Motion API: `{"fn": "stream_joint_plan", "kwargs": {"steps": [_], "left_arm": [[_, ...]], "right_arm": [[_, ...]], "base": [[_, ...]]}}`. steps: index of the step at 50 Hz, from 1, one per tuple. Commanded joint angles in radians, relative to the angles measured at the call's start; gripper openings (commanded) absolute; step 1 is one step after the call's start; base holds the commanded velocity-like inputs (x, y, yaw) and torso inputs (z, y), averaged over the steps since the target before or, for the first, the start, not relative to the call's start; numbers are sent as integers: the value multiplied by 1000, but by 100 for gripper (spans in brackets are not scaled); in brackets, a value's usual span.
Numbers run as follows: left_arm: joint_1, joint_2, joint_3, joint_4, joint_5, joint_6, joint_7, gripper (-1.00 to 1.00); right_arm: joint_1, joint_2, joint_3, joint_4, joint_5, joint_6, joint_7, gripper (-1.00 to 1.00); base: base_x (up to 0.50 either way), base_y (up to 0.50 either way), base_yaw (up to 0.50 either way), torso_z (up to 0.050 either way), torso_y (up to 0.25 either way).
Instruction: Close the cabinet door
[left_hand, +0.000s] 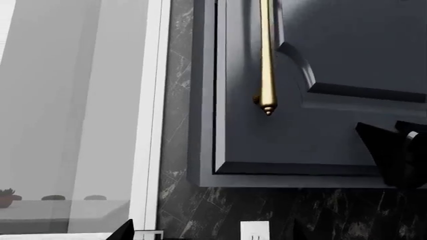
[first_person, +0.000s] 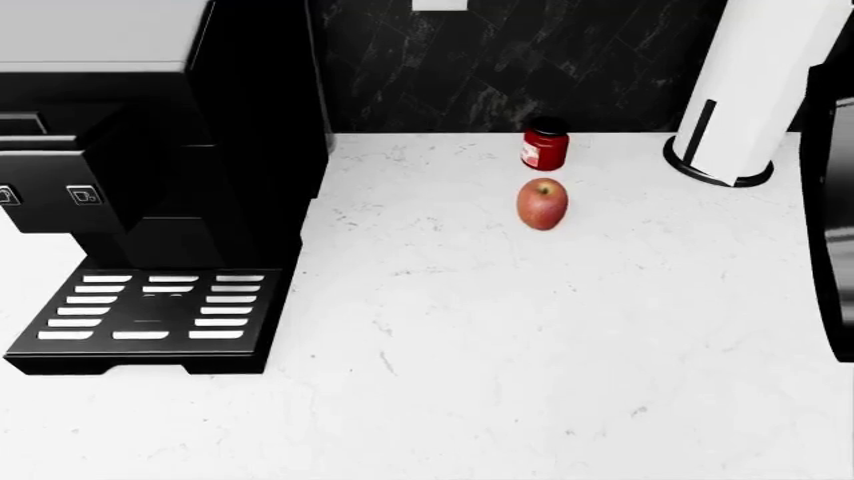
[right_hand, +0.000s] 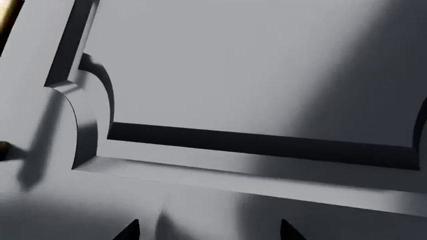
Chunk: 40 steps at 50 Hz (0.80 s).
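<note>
**Q.** What is shown, from the largest item to the smallest, and where is the task's object?

**A.** The cabinet door (left_hand: 320, 100), a dark grey panelled front, is seen in both wrist views, mounted above the marbled backsplash (left_hand: 180, 150); it appears nearly flush with its frame, though full closure cannot be confirmed. A window (left_hand: 73, 110) lies beside it. On the white countertop (first_person: 534, 350), seen from the head view, a coffee machine (first_person: 147, 180), a paper towel roll (first_person: 747, 90), an apple (first_person: 542, 203) and a red jar (first_person: 543, 147) are placed well below the door. The brass handle (left_hand: 267, 60) is fixed near the door's edge.

**Q.** What is the state of each tool, and what could go wrong?

**A.** Of the left gripper (left_hand: 393, 155) only dark fingers are seen below the door's lower edge; of the right gripper (right_hand: 207, 232) only two fingertips (right_hand: 127, 231), close to the panel. Whether either is spread or closed cannot be told. If pressure is applied off-centre or released too soon, the door may be left ajar; a finger may also be caught on the raised moulding or the handle.
</note>
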<state>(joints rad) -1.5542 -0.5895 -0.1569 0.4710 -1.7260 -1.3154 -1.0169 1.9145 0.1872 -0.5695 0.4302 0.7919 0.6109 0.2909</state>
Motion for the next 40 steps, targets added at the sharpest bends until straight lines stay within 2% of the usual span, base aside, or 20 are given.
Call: {"fn": "stream_joint_plan", "kwargs": {"steps": [1, 40], "left_arm": [[10, -9, 2, 2, 10, 10, 12, 100], [38, -38, 13, 13, 15, 45, 23, 100]], "right_arm": [[-84, -32, -94, 86, 158, -4, -36, 100], [-98, -54, -125, 160, 135, -42, -53, 100]], "base": [[0, 0, 0, 0, 0], [0, 0, 0, 0, 0]]}}
